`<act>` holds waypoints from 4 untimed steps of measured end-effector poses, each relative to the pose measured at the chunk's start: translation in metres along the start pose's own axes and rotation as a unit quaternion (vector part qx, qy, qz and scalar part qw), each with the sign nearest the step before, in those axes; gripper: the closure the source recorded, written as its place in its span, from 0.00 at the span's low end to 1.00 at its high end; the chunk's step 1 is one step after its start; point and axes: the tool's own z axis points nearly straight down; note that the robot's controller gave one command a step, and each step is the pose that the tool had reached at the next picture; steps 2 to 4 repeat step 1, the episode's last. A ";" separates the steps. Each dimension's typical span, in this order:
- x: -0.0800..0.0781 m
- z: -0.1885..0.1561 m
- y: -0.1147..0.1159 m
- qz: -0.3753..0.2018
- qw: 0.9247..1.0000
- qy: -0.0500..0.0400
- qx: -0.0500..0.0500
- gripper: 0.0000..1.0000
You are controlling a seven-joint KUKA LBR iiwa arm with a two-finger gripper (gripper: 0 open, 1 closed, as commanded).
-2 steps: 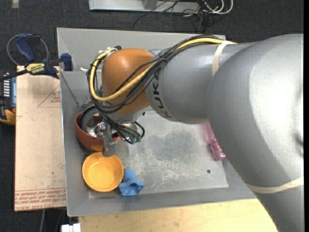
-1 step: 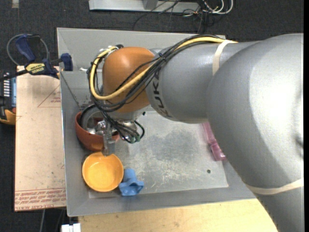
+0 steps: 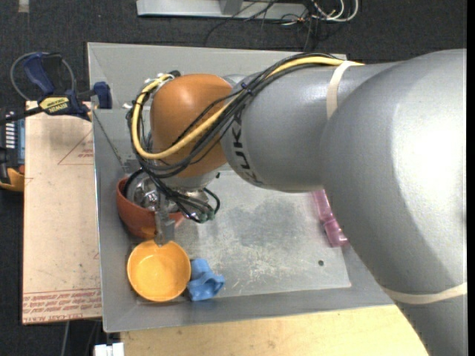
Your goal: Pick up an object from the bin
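Orange bowl (image 3: pixel 157 273) first: it sits in the near-left corner of the bin (image 3: pixel 260 236), on the floor, close to the left wall. It is smooth and glossy, plastic by the look of it, with a thin rim and a shallow rounded inside. Its mouth faces up towards the camera. Being round, it has no long axis to call.

Right at its far rim comes the end effector (image 3: pixel 163 232), a narrow metal piece pointing straight down, its tip at or just over the bowl's edge. Whether it is spread or pressed together cannot be told, because the wrist above hides it. Nothing can be seen pinched in it.

Just beyond, on the far side, lies a reddish-brown bowl (image 3: pixel 130 208), duller and darker, half covered by the end effector and a tangle of black cables (image 3: pixel 200 202). It sits just beside the orange one; whether the two touch cannot be told.

On the orange bowl's right a small blue thing (image 3: pixel 204 282), crumpled and soft-looking, presses against its side.

Well apart, over on the right, a pale pink see-through piece (image 3: pixel 330 221) lies long and narrow on the scuffed grey metal, its far end tucked under the arm.

Above it all hangs the wrist's shiny orange dome (image 3: pixel 189 124), wrapped in yellow and black cables, then the thick grey arm (image 3: pixel 356 162) crossing in from the right.
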 end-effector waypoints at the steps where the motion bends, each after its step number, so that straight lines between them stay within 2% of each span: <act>1: -0.013 -0.085 -0.011 0.092 0.996 -0.005 -0.001 1.00; 4: -0.013 -0.085 -0.011 0.092 0.996 -0.005 -0.001 1.00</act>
